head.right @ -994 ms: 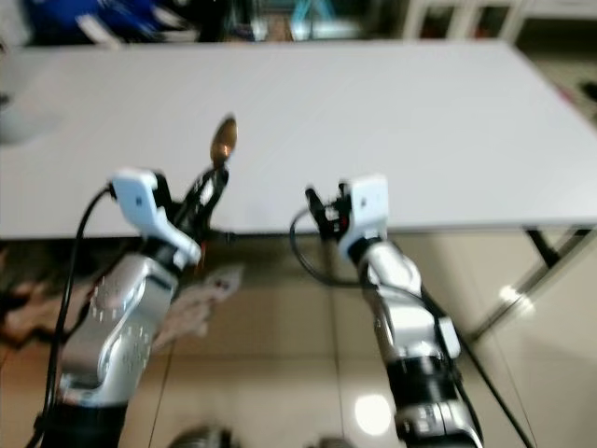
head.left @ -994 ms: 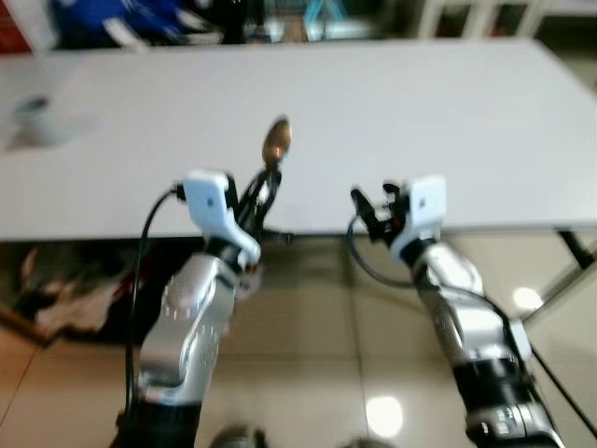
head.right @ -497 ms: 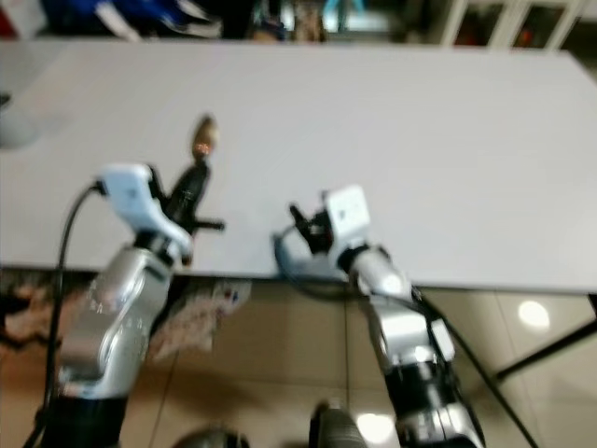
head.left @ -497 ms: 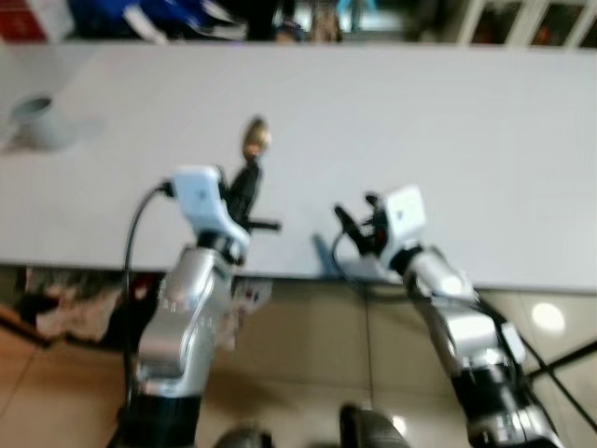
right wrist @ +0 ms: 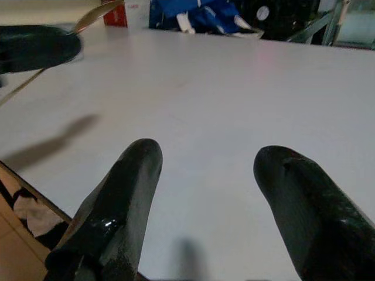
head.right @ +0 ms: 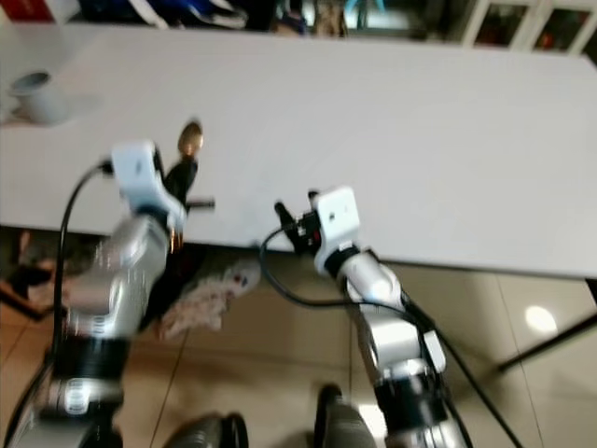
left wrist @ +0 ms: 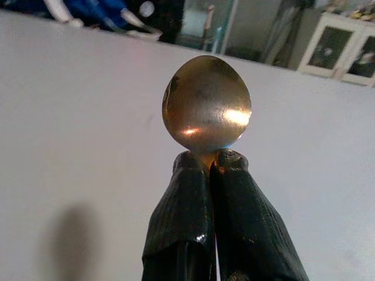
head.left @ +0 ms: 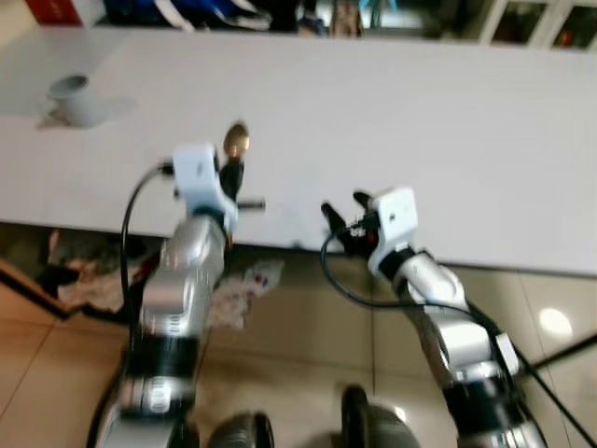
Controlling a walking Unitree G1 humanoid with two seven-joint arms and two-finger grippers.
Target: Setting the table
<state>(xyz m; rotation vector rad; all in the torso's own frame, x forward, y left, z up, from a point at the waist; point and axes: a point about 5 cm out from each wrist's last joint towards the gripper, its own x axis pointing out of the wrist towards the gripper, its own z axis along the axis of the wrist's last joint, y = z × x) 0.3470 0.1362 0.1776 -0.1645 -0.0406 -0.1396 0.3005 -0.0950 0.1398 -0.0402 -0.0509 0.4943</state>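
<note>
A gold spoon stands bowl-up in my left gripper, which is shut on its neck over the near edge of the white table. In the left wrist view the spoon bowl shows just past the closed fingertips. My right gripper hovers at the table's near edge, right of the left one. It is open and holds nothing, its two fingers spread over the tabletop. A grey cup sits on the table at the far left.
Blue items and a red box lie along the table's far edge. White cabinets stand behind at the right. Crumpled cloth lies on the tiled floor under the table. A table leg crosses the lower right.
The camera has moved closer and shifted, so the cup now sits further in. My left gripper still holds the spoon; both grippers sit nearer the table edge.
</note>
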